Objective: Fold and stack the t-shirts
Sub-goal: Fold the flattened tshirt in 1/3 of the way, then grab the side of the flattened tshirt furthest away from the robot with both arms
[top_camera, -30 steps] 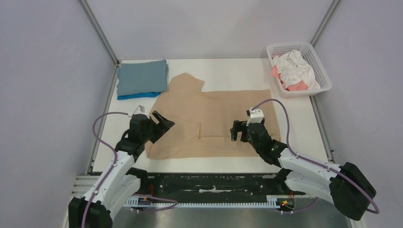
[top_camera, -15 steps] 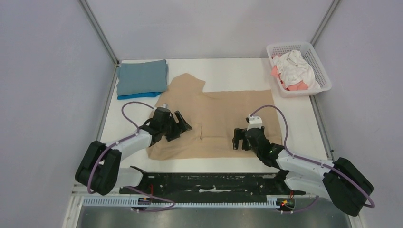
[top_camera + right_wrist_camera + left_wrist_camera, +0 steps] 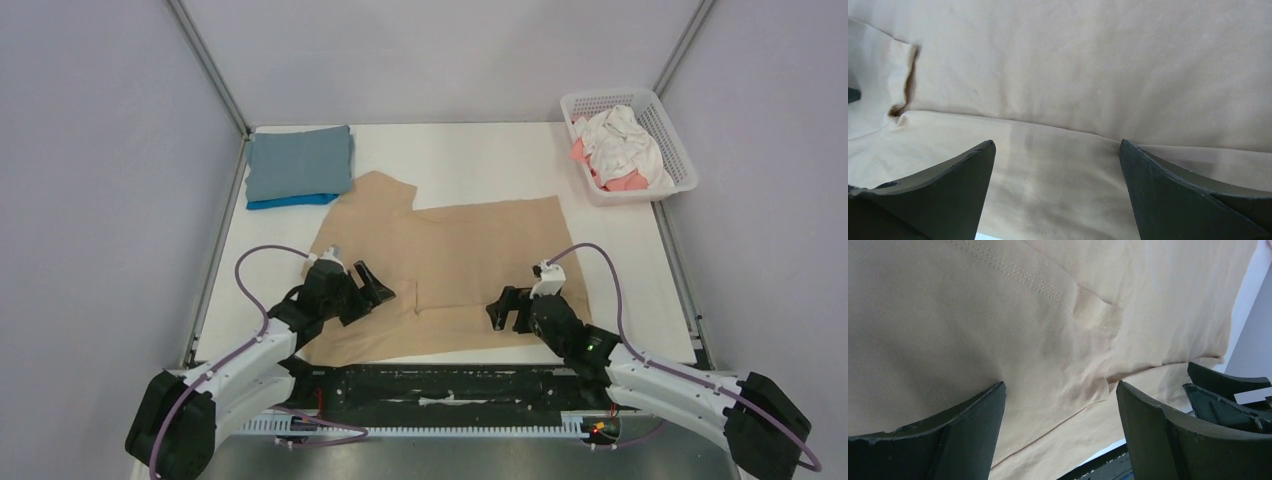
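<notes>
- We see the tan shirt (image 3: 450,270) spread flat across the middle of the table (image 3: 480,150).
- The left gripper (image 3: 372,290) is low over its left side, jaws wide apart and holding nothing.
- The right gripper (image 3: 508,308) is over its near edge, equally wide and empty.
- The folded grey-blue shirt (image 3: 298,162) lies on the bright blue shirt (image 3: 290,201), far left.
- The white shirt (image 3: 625,140) and pink shirt (image 3: 628,183) fill the basket (image 3: 680,150).

One spread tan t-shirt (image 3: 470,250), two folded t-shirts (image 3: 300,162) — one filled basket (image 3: 610,96).
</notes>
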Robot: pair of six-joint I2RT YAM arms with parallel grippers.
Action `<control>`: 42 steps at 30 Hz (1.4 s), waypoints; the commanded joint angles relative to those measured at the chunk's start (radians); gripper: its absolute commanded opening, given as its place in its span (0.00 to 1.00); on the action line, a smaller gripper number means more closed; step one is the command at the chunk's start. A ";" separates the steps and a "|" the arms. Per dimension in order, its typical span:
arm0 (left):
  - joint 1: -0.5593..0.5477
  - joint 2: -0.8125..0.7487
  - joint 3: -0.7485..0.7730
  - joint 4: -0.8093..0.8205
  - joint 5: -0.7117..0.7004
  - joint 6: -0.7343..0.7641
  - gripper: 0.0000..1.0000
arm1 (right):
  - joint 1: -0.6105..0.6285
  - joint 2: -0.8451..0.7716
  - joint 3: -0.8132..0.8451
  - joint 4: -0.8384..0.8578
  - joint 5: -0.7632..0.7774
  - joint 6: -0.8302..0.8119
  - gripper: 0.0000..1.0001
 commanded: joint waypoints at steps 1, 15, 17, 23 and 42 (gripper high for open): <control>-0.004 0.008 -0.031 -0.094 -0.026 -0.008 0.89 | 0.084 -0.017 -0.061 -0.275 -0.053 0.204 0.98; -0.003 -0.021 0.092 -0.144 -0.051 0.022 0.89 | 0.136 -0.060 0.096 -0.557 0.283 0.271 0.98; -0.003 -0.007 0.172 -0.172 -0.100 0.038 0.89 | 0.136 -0.055 0.173 -0.571 0.376 0.224 0.98; 0.007 0.234 0.509 -0.172 -0.266 0.169 0.89 | 0.116 -0.049 0.318 -0.417 0.543 0.045 0.98; 0.298 1.583 1.913 -0.289 0.063 0.380 0.89 | -0.233 0.145 0.326 -0.172 0.294 -0.192 0.98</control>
